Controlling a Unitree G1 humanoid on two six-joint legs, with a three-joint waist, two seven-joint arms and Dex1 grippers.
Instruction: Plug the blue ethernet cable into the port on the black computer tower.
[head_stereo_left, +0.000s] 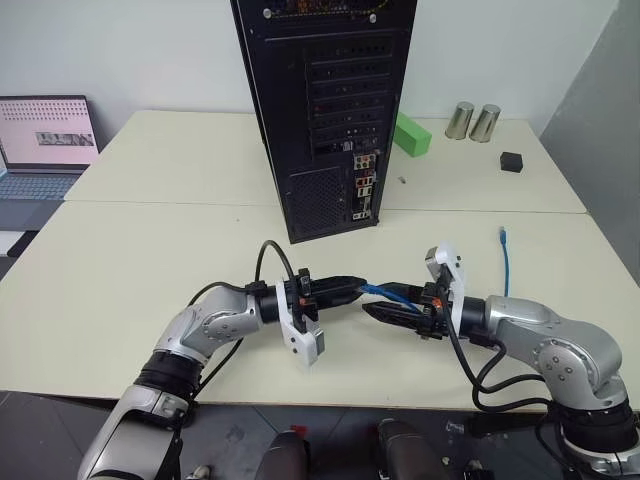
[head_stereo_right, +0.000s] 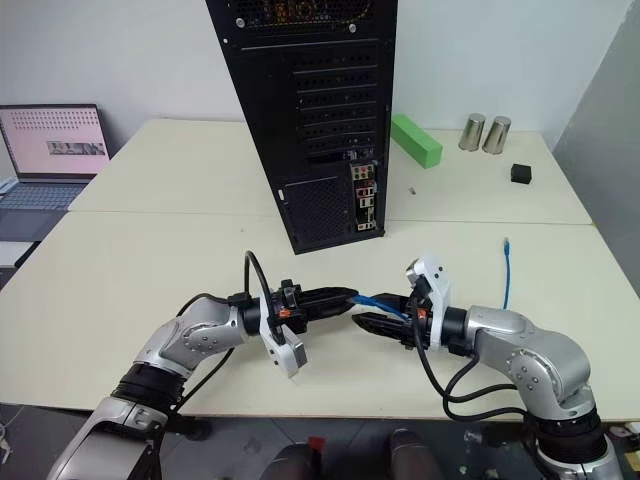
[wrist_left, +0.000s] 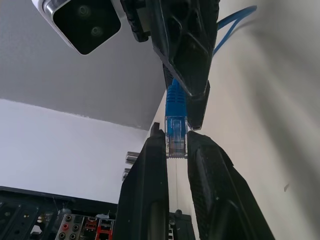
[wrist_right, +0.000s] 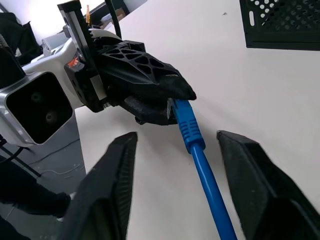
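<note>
The black computer tower (head_stereo_left: 320, 100) stands upright at the middle back of the table, its rear panel facing me. The port sits somewhere in the column of small coloured connectors (head_stereo_left: 363, 190) low on that panel. My left gripper (head_stereo_left: 358, 283) is shut on the clear plug (wrist_left: 176, 136) of the blue ethernet cable (wrist_right: 200, 160), held level above the table. My right gripper (wrist_right: 176, 136) faces it, open, with its fingers on either side of the cable just behind the plug and apart from it. The cable's other end (head_stereo_left: 503, 237) lies on the table to the right.
A grey laptop (head_stereo_left: 45, 140) sits at the far left. Behind the tower to the right are a green block (head_stereo_left: 411, 134), two metal cans (head_stereo_left: 472, 121) and a small black cube (head_stereo_left: 511, 161). Bare tabletop (head_stereo_left: 150, 260) lies between the grippers and the tower.
</note>
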